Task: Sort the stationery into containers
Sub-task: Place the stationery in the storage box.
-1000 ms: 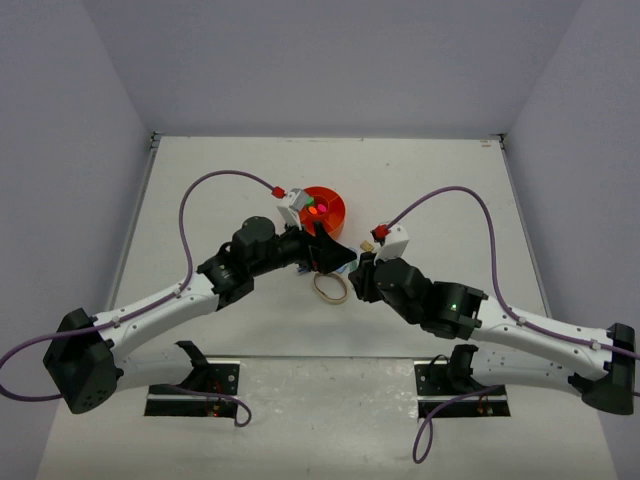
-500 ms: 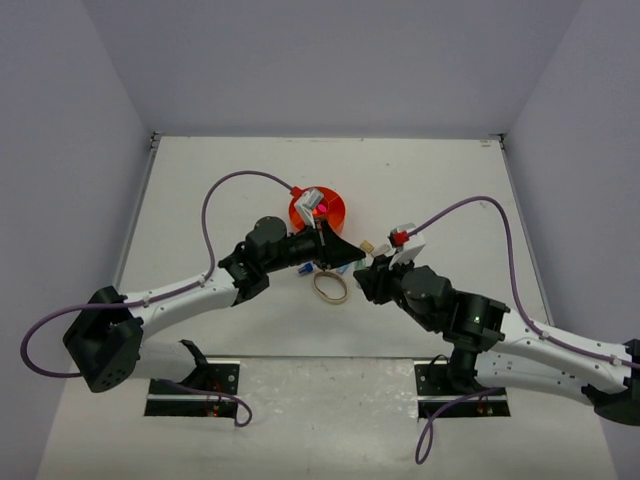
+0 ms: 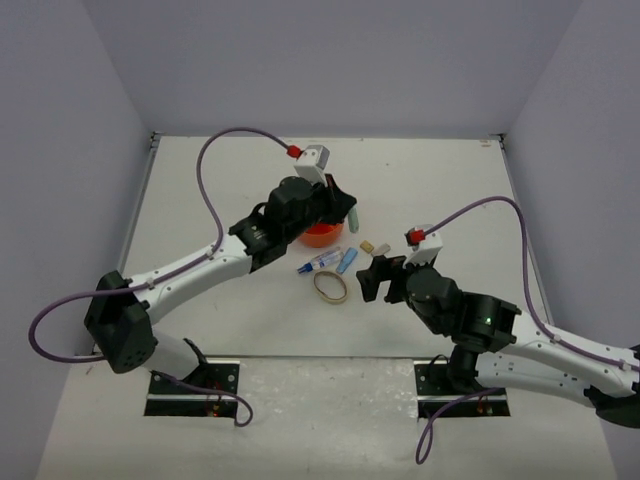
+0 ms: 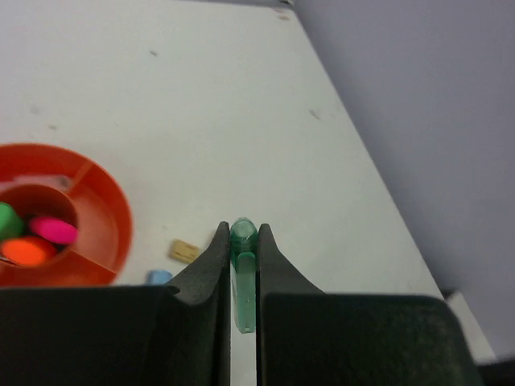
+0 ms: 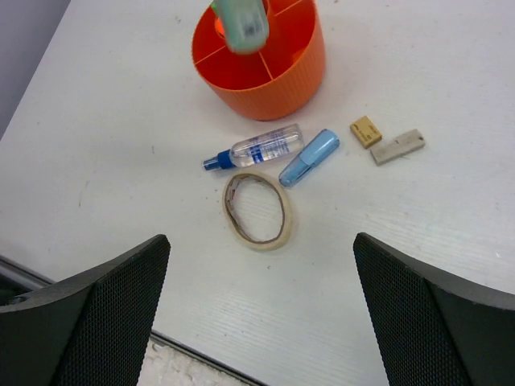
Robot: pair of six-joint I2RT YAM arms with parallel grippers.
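One orange organizer [image 5: 273,80] (round) — white table [image 5: 451,225], lilac walls [image 3: 320,60].

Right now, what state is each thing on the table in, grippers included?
left gripper: shut on the green marker, off the table
right gripper: open, empty
organizer: upright
highlighters: three standing in the organizer's centre cup
small bottle: lying on the table, not sorted
blue marker: lying beside the small bottle
roll of tape: flat on the table
tan blocks: both on the table, outside the organizer
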